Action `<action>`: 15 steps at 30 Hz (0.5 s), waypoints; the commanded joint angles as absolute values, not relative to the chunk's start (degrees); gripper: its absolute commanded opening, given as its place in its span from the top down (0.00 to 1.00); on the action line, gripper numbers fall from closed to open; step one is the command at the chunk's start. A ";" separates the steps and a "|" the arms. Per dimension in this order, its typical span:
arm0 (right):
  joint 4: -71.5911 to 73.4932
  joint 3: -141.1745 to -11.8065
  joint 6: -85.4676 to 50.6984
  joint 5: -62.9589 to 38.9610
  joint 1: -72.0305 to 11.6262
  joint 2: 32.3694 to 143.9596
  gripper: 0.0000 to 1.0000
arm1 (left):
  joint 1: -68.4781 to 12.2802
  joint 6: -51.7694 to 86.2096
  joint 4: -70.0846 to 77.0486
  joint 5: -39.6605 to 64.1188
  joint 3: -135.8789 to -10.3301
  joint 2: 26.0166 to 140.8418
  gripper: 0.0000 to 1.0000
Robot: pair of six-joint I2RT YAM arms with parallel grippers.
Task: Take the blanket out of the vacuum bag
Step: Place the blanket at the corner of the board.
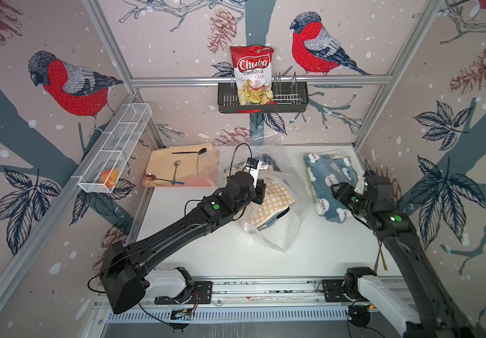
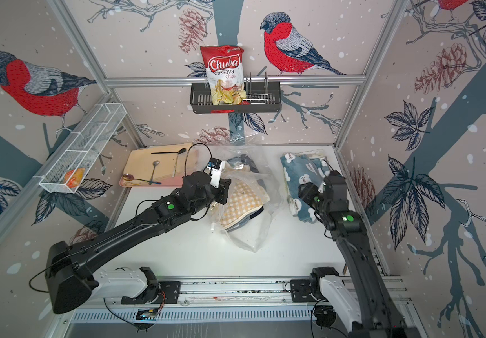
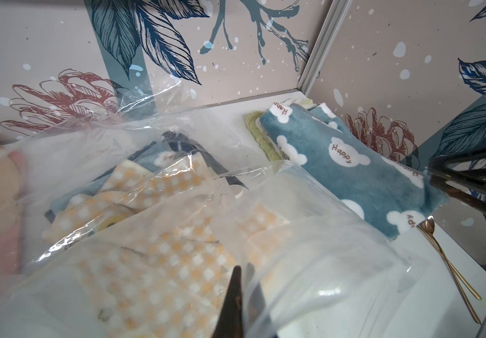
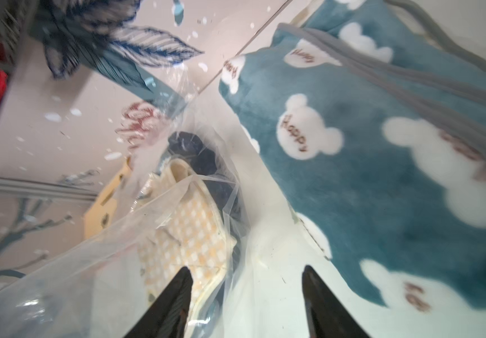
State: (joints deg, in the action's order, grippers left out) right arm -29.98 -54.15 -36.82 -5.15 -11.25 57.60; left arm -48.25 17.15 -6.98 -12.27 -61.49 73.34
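Observation:
The vacuum bag (image 1: 276, 234) (image 2: 250, 237) is crinkly clear plastic in the middle of the white table. A yellow checked blanket (image 1: 274, 196) (image 3: 162, 263) (image 4: 183, 234) lies inside it on darker cloth. A blue blanket (image 1: 323, 178) (image 2: 297, 175) (image 3: 353, 175) (image 4: 367, 146) with white "Happy" bears lies folded outside the bag, at the table's right. My left gripper (image 1: 257, 191) (image 2: 224, 191) (image 3: 243, 267) is shut on the bag's film over the checked blanket. My right gripper (image 1: 336, 190) (image 2: 304, 190) (image 4: 247, 269) hangs open and holds nothing, over the blue blanket.
A pink tray (image 1: 183, 183) with a beige cloth and spoons sits at the back left. A white mesh basket (image 1: 115, 149) hangs on the left wall. A black rack (image 1: 291, 99) on the back wall holds a red chips bag (image 1: 252, 67). A gold spoon (image 3: 446, 263) lies near the right wall.

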 commanded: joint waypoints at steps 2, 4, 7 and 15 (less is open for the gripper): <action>-30.13 -66.80 -28.18 9.31 -15.82 76.81 0.43 | -47.81 17.88 -5.28 -17.31 -60.81 72.04 1.00; -29.64 -72.27 -25.24 13.38 -15.99 84.36 0.41 | -47.68 17.85 -5.10 -17.23 -60.77 71.79 1.00; -31.29 -81.95 -21.51 15.85 -15.63 96.11 0.33 | -47.47 17.84 -4.95 -16.97 -60.60 71.82 1.00; -37.70 -103.09 -14.65 27.51 -17.86 119.62 0.24 | -46.79 18.10 -4.66 -15.05 -60.66 72.49 1.00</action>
